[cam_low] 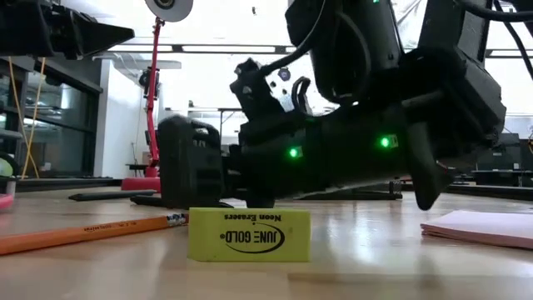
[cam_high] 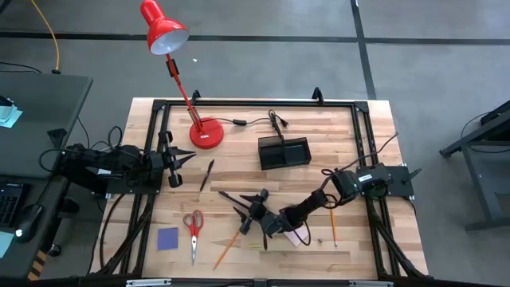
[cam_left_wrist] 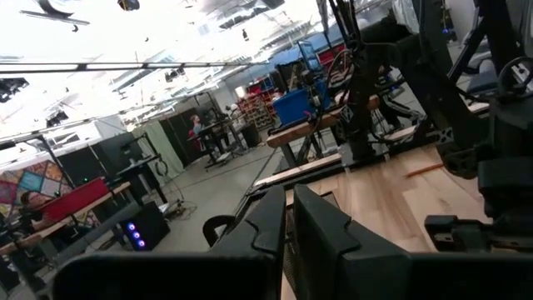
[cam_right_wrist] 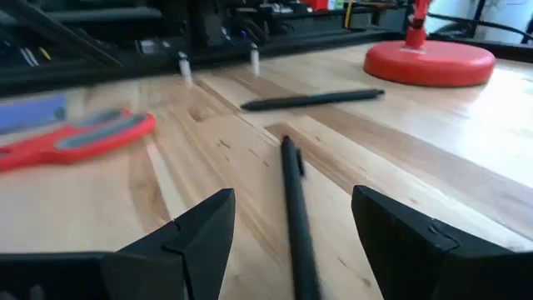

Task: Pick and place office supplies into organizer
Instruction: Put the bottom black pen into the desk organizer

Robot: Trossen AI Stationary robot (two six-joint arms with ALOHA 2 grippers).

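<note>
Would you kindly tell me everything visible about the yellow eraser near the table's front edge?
The yellow rectangular eraser stands on its long edge on the wooden table, its long face towards the low camera. That face bears a black oval logo and lettering, printed upside down. It looks rubbery and unused. An orange pencil's end reaches its left side; whether they touch is unclear.

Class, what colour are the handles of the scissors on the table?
Red; the scissors show best in the high view.
</note>
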